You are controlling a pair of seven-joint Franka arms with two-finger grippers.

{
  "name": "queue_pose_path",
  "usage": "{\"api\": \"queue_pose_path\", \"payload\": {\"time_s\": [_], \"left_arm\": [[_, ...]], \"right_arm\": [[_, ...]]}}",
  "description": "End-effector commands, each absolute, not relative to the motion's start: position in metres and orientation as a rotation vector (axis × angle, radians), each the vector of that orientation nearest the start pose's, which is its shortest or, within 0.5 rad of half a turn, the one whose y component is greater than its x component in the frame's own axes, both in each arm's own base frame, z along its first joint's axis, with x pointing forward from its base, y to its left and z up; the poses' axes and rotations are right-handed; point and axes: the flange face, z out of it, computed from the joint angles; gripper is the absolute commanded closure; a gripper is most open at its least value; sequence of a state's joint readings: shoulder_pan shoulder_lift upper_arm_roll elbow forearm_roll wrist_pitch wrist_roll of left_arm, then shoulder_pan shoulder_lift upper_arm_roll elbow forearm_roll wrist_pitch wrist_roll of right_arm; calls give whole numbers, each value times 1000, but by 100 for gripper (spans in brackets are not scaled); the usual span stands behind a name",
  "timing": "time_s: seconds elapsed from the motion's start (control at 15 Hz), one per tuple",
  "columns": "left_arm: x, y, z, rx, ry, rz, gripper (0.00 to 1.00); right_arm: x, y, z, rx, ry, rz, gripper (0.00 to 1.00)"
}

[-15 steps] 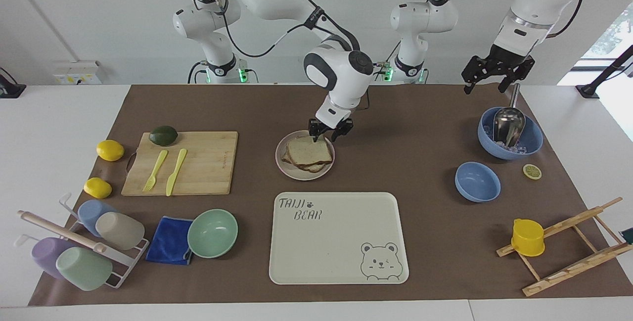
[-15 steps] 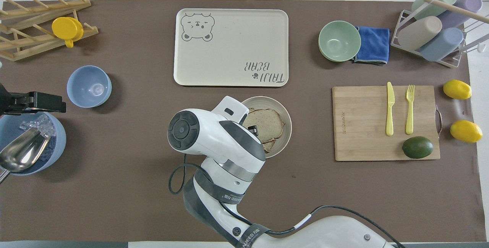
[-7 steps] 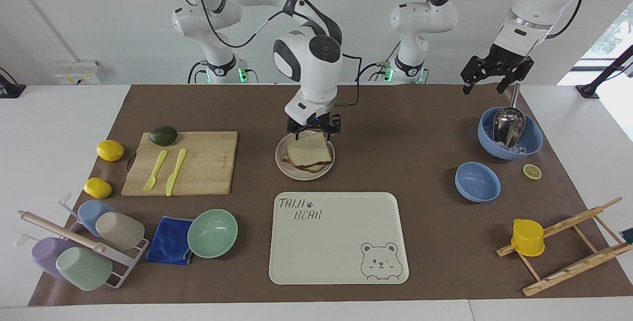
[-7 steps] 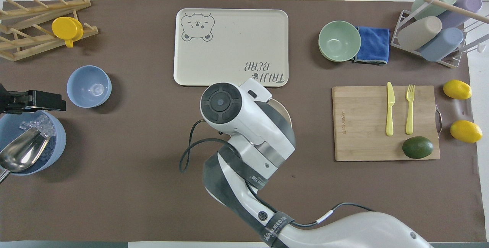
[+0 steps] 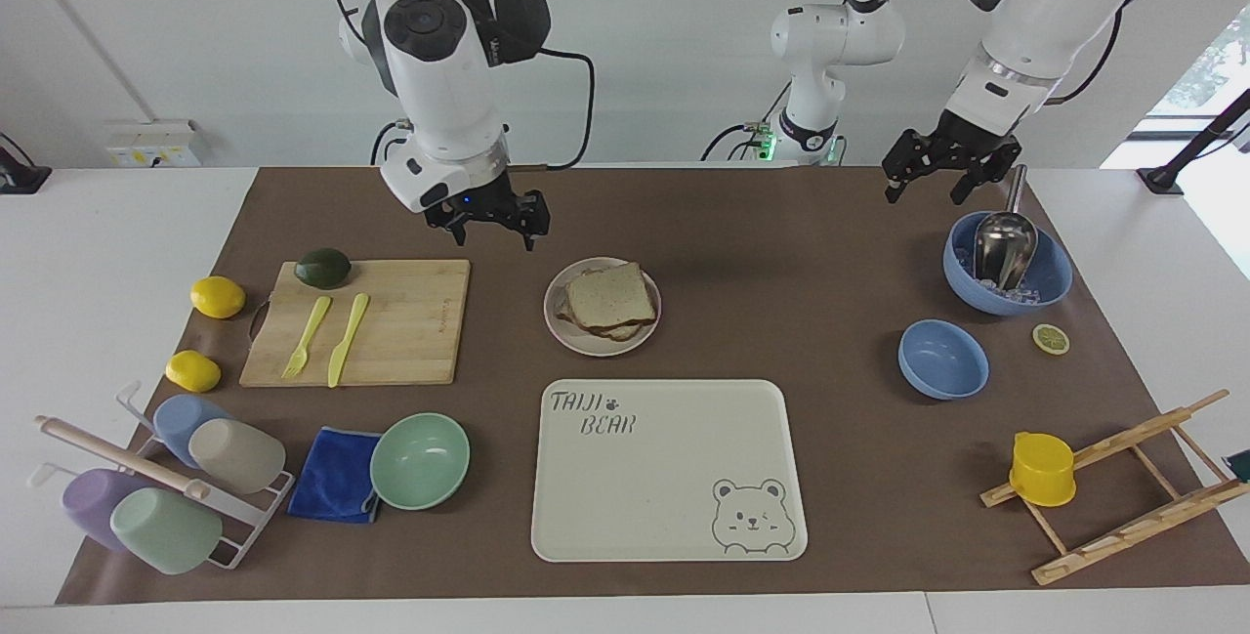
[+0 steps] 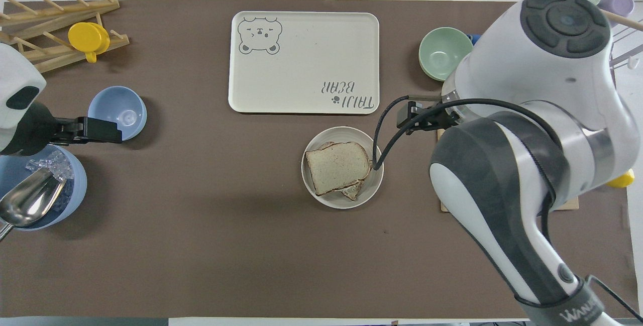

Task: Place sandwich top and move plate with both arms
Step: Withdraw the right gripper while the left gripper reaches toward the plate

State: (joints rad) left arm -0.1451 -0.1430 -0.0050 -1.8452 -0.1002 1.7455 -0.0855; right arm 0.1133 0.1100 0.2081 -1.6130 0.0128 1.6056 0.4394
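Now the sandwich top (image 5: 610, 296) lies on the plate (image 5: 647, 335), placed. Right claw (image 5: 491, 217), jaws apart and empty, hangs beside it; left claw (image 5: 939, 168), also apart, waits well off. Next, both must grip the plate's rim.

Bear tray (image 5: 669, 468), green bowl (image 5: 420, 460)

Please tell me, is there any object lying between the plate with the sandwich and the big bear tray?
No. Between the plate and the bear tray only a bare strip of brown table cover shows, with no object on it. The facing view and the overhead view both show this.
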Motion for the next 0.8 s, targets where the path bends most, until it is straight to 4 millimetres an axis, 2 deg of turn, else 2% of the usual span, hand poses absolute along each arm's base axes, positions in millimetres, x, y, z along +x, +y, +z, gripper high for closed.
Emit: {"api": "queue_pose_path", "payload": {"time_s": [0.0,0.13,0.2,0.27,0.4,0.6,0.74], "left_arm": [[515,-115,570,-3258,41,-60,0],[520,-130,559,-3260,10,-68,0],[521,-139,554,-3261,25,-63,0],[522,-144,549,-3269,23,-59,0],[523,-166,531,-3280,6,-55,0],[519,-205,490,-3279,-24,-49,0],[520,-222,473,-3277,-3,-39,0]], "right_arm": [[533,139,581,-3145,61,203,0],[522,106,598,-3152,77,234,0],[521,87,599,-3153,72,274,0],[522,61,607,-3167,58,289,0],[522,8,605,-3160,33,336,0],[514,-36,602,-3157,116,391,0],[516,-37,604,-3168,120,368,0]]}}
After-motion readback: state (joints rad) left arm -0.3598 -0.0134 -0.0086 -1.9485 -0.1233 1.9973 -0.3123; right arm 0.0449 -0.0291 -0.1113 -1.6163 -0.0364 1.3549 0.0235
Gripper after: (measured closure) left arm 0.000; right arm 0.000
